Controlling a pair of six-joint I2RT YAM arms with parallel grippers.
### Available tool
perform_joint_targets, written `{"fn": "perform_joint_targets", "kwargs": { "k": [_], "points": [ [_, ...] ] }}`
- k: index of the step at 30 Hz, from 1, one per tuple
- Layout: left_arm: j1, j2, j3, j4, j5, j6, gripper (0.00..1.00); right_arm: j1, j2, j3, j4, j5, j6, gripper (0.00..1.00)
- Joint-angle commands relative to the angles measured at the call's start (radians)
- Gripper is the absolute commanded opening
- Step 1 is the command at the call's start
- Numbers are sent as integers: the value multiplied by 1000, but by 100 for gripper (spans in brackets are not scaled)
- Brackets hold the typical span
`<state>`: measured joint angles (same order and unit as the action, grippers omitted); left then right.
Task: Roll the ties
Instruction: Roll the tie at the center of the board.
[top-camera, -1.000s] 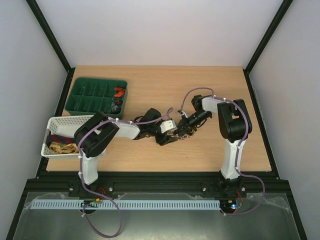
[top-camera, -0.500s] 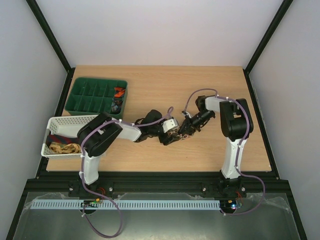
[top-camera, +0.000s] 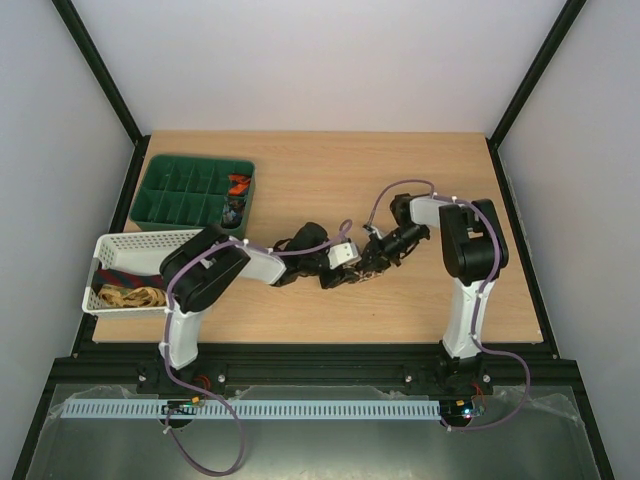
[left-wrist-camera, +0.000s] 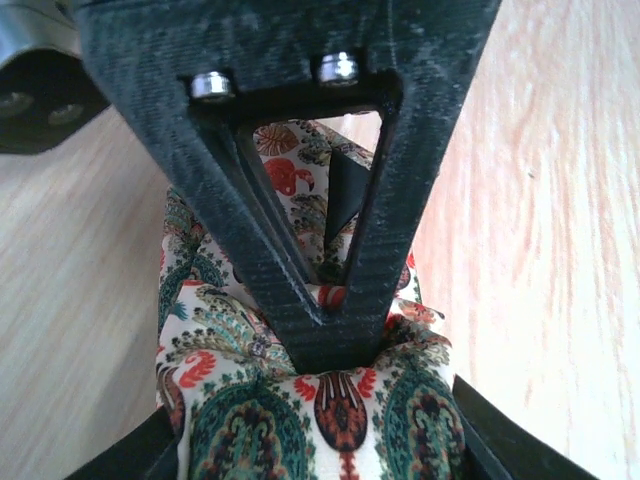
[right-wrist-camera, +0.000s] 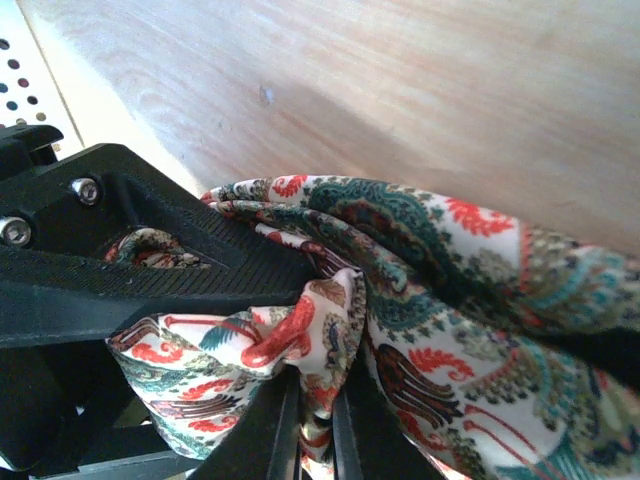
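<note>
Our right gripper (right-wrist-camera: 315, 432) is pinched almost closed on a fold of the patterned tie (right-wrist-camera: 440, 260). The left gripper (left-wrist-camera: 320, 455) has its jaws wide, and the bunched tie fills the gap and touches both. In the last second the left gripper came a little nearer to the right one, so both now meet on the bundle at the middle of the table (top-camera: 300, 170). We judge the rolling is under way: the cloth is gathered, not yet a neat coil.

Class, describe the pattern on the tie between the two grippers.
Paisley tie: cream ground, teal and red motifs; clearest in the right wrist view.
</note>
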<state>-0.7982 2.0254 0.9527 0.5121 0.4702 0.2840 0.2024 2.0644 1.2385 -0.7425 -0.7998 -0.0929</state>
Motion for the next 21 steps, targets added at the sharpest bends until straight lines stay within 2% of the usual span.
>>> {"fn": "perform_joint_targets", "kwargs": {
  "k": [1, 4, 6, 10, 15, 21],
  "points": [
    [5, -68, -75, -125, 3, 48, 37, 19, -12, -81, 17, 52, 7, 12],
    [12, -94, -116, -181, 11, 61, 37, 20, -62, -86, 12, -17, 12, 39],
    [11, -97, -127, -205, 8, 62, 37, 19, -92, -66, 9, -35, 15, 49],
    [12, -77, -106, -236, -14, 33, 39, 25, -133, -17, 11, -69, 32, 51],
    [11, -55, -69, -247, -25, -1, 40, 89, -108, 2, -67, -101, -20, 50],
    [11, -41, -45, -256, -28, -21, 42, 105, -42, -14, -65, -12, -49, 50]
  ]
}}
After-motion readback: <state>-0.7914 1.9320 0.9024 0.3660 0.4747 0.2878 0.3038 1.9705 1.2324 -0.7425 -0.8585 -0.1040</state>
